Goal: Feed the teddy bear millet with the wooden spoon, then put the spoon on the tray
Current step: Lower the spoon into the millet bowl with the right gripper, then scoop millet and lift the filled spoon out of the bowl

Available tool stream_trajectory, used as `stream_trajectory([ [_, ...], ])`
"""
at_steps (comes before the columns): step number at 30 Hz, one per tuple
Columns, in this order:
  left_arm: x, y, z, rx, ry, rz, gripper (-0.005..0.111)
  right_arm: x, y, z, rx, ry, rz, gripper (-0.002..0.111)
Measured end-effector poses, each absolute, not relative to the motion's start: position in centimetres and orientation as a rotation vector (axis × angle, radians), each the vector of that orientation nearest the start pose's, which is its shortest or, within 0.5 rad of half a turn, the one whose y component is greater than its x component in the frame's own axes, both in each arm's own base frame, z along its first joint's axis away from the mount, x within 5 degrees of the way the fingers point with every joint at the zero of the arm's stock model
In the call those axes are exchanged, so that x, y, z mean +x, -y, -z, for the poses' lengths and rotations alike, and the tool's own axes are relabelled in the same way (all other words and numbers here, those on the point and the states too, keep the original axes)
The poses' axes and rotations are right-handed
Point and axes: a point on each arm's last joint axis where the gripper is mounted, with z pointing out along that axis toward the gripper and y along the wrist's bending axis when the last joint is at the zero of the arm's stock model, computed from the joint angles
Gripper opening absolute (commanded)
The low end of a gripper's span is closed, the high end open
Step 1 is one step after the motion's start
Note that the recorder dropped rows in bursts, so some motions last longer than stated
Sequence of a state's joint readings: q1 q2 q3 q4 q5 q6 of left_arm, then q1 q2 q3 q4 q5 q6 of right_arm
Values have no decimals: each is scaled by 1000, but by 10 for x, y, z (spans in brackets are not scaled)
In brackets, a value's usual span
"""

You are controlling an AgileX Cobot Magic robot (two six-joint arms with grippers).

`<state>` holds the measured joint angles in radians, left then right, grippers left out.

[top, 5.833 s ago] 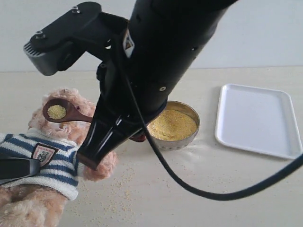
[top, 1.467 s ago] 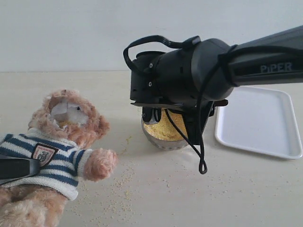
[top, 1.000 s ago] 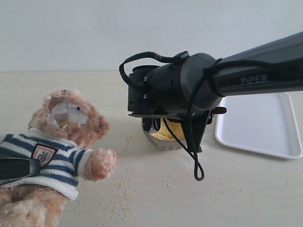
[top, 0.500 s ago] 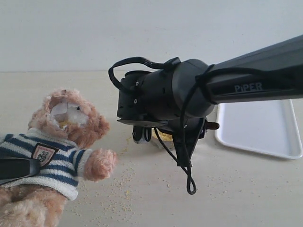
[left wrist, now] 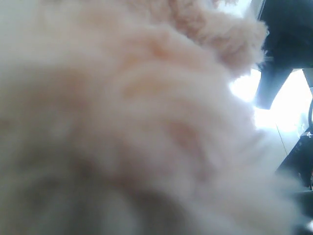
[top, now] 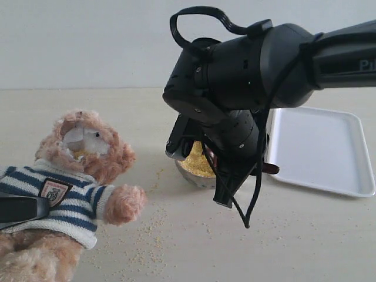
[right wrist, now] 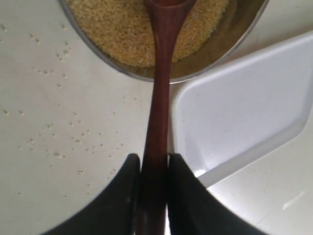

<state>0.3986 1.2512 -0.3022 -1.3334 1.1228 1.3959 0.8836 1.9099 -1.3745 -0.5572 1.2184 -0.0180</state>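
R claw (right wrist: pixel 154 171) pinches wooden spoon (right wrist: pixel 159 112) handle; prob. light, stiff, slick, so hold level. L claw (top: pixel 26 210) at teddy bear (top: pixel 88 158): grip unclear.

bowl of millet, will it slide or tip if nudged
The bowl probably slides rather than tips: low, wide, shiny, on a smooth table. Its millet likely spills easily; loose grains dot the table.
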Motion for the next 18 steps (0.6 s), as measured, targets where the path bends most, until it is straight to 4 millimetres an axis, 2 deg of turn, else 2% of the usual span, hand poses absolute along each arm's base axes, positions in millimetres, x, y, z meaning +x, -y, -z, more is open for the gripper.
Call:
stream_trajectory([
  [12, 159, 20, -185, 99, -2291, 1157, 5, 263, -252, -207, -1552, -2505, 708, 1],
  [18, 159, 20, -185, 99, -2291, 1157, 5, 263, -250, -208, -1529, -2563, 603, 1],
])
